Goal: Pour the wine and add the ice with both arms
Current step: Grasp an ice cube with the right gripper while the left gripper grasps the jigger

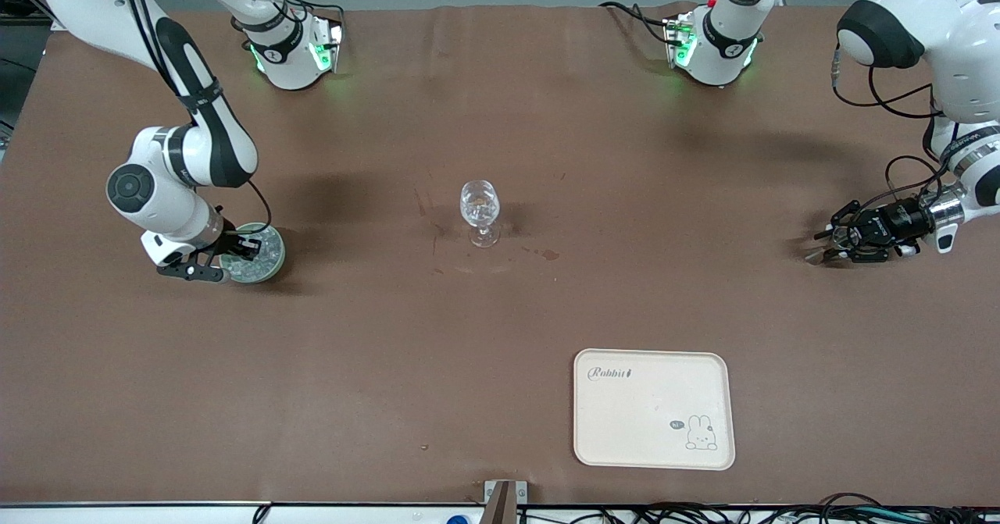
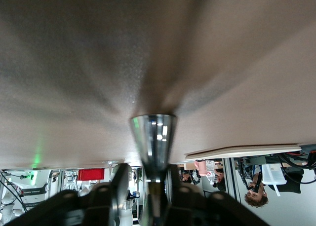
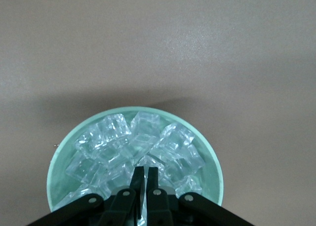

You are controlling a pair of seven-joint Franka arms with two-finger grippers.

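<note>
Ice [image 3: 133,147] — clear glassy chunks — fills the pale green round bowl [image 3: 212,179], where the right gripper [image 3: 144,174] dips, fingers nearly together, apparently to pick 1. The left gripper [image 1: 848,244], low at its table end, is closing on a shiny metal cup [image 2: 153,132] — likely for pouring.

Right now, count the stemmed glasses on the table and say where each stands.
1. The clear stemmed wine glass stands upright mid-table, between the pale green bowl of ice and the cream rectangular tray, farther from the front camera than the tray.

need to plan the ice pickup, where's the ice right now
The ice sits heaped in the pale green bowl toward the right arm's end of the table, directly under the right hand.
</note>
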